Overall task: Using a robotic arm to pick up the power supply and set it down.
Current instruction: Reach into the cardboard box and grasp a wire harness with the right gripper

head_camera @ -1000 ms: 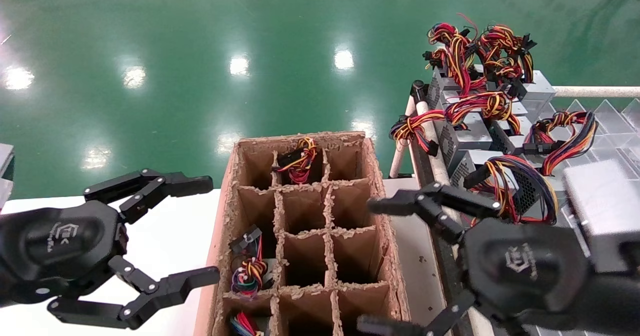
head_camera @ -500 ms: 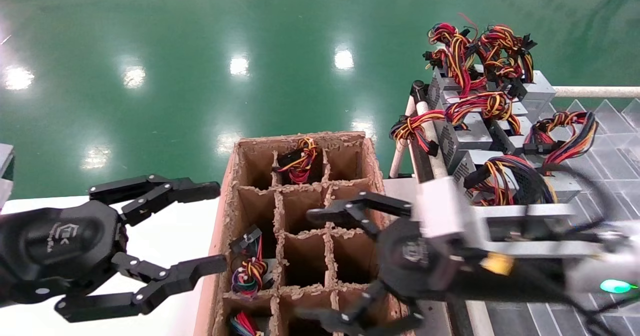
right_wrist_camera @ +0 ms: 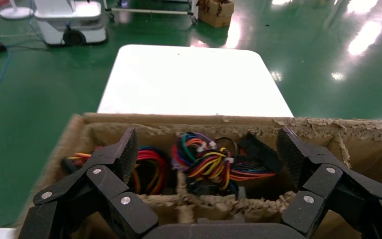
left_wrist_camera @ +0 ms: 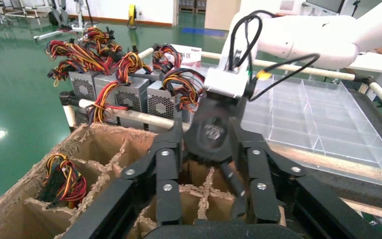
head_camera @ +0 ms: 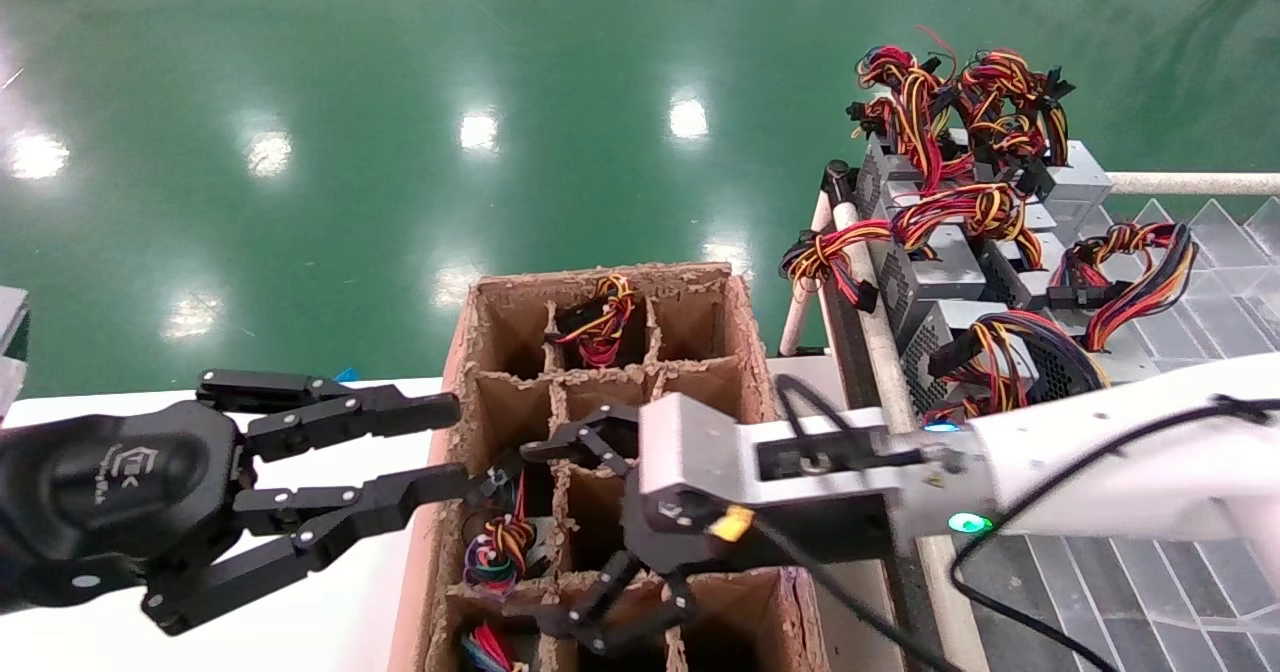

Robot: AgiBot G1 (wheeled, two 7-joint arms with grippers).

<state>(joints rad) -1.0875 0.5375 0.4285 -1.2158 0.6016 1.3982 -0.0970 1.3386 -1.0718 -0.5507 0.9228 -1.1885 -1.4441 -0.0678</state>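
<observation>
right gripper (head_camera: 575,532) spread wide, holding nothing, over the cardboard crate (head_camera: 745,312); power supply (head_camera: 497,542) between its fingers, coiled purple-green-yellow wires. left gripper (head_camera: 440,449) half open.

Bright overhead lamps glare in spots on the glossy green floor (head_camera: 400,152); the white counter (right_wrist_camera: 191,79) is washed out.

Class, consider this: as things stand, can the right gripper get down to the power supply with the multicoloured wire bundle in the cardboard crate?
Probably yes. The right gripper hangs open over the crate, and its wrist view shows the power supply between the spread fingers with nothing over it. The left gripper nearby might crowd it.
</observation>
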